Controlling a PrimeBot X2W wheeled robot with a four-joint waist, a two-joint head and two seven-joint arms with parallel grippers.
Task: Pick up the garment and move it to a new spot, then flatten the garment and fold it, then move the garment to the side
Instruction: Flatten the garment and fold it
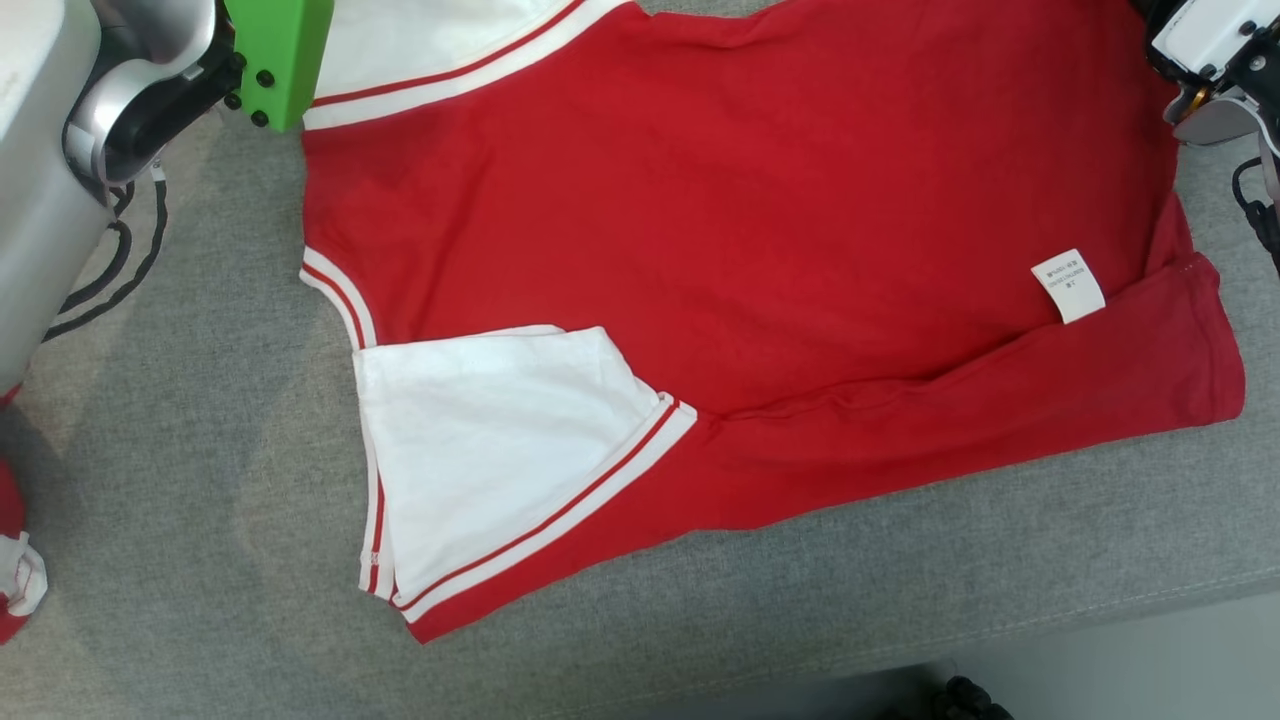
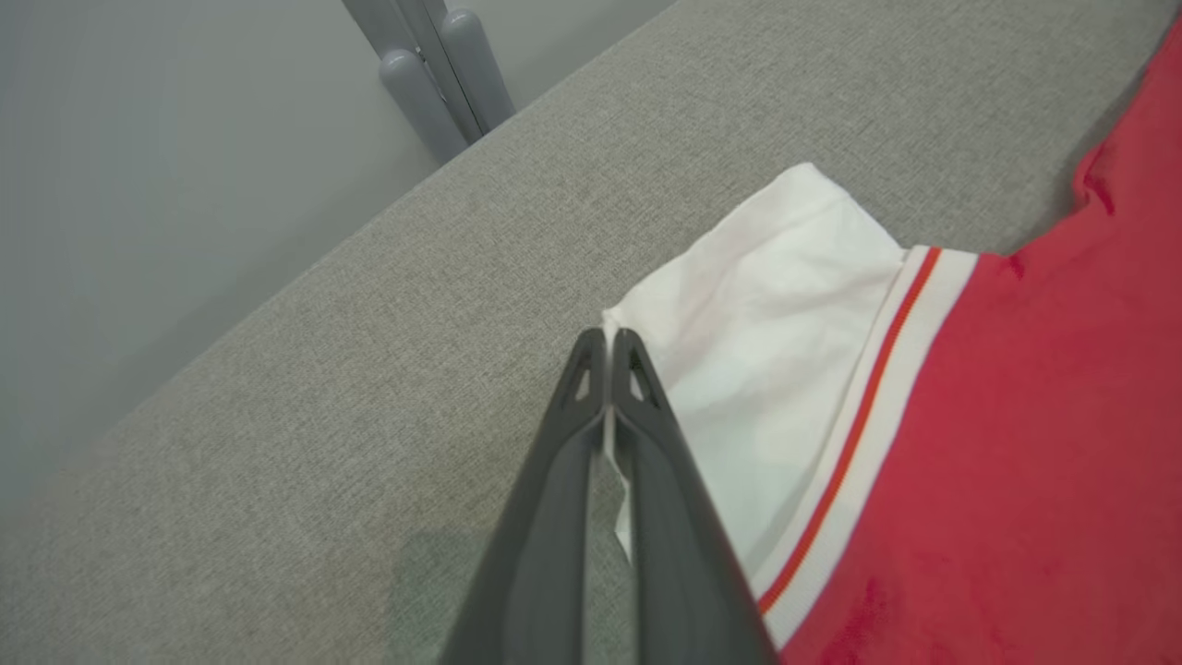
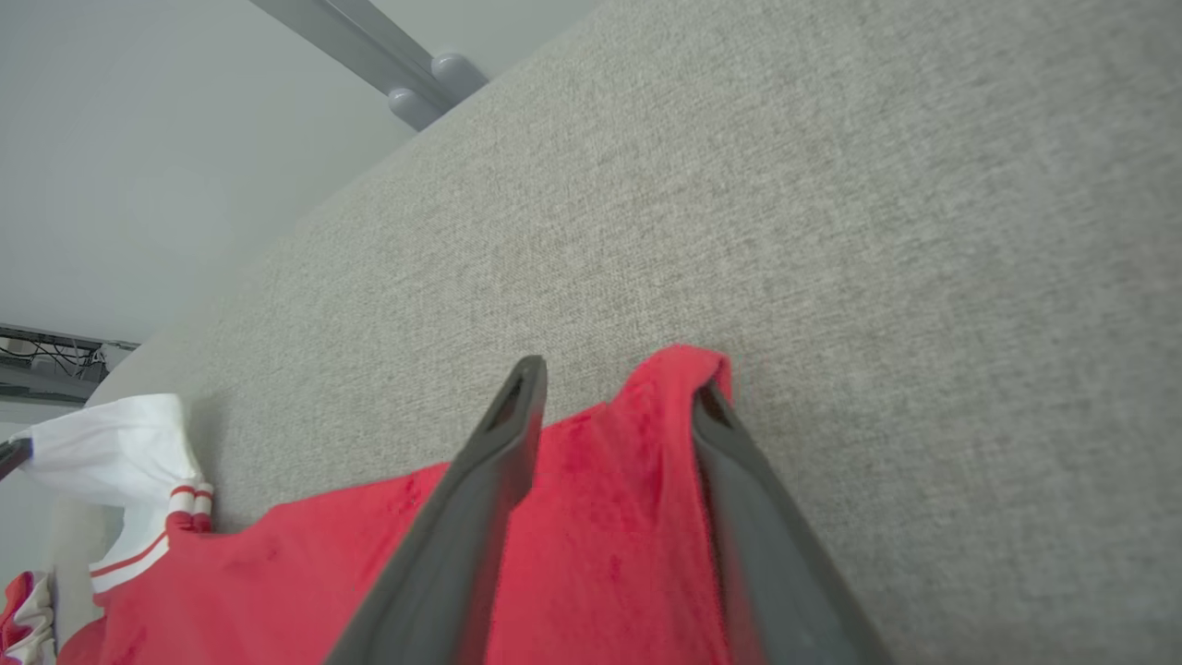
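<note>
The garment is a red shirt with white, red-striped sleeves, lying spread on the grey cloth table. One white sleeve is folded over its front, and a white label shows near its right side. In the left wrist view my left gripper is shut, pinching the edge of the other white sleeve. In the right wrist view my right gripper stands open, its fingers on either side of a red corner of the garment that lies between them on the table.
My left arm with a green block is at the upper left, my right arm at the upper right. Another red and white cloth lies at the left edge. The table's front edge runs along the lower right. Grey posts stand beyond the far edge.
</note>
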